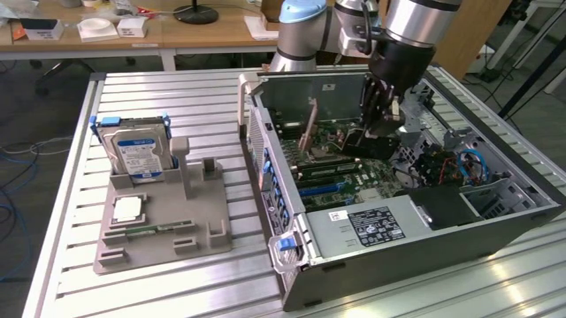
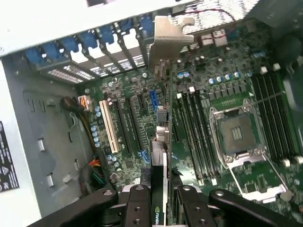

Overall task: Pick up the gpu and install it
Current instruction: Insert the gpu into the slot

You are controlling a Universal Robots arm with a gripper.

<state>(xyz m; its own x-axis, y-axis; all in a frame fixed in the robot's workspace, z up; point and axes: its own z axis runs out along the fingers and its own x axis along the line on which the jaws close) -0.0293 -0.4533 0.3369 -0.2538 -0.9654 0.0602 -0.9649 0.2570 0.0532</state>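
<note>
Grasping the gpu [image 2: 161,156] edge-on in the tool [image 2: 162,196], with the black fingers [image 2: 138,205] clenched against both faces of the green card near one end. Holding it upright inside the open computer case [image 1: 407,255], over the motherboard [image 2: 222,71], with the silver end bracket [image 2: 169,35] pointing toward the case's rear wall and sitting beside the row of blue clips [image 2: 87,42] there. Keeping the card's long edge running the same way as the expansion slots, with a white slot [image 2: 108,126] on one side of it and the black memory slots [image 2: 196,137] and the processor socket [image 2: 236,132] on the other. Not being able to tell whether the card's lower edge is touching a slot or hanging just above the board.

Reaching down, in the exterior view, from the grey arm [image 1: 415,26] into the middle of the case, with the card's black fan block just under the fingers. Seeing a grey power supply [image 1: 354,232] with a black label at the case's near end, and coloured cables [image 1: 464,165] toward the exterior view's right.

Leaving, well apart on the exterior view's left, a hard drive [image 1: 134,156] with a blue-white label standing upright in a grey holder [image 1: 190,218], and a narrow green memory stick [image 1: 158,229] lying flat in the same holder, all resting on the slatted metal counter [image 1: 177,93].
</note>
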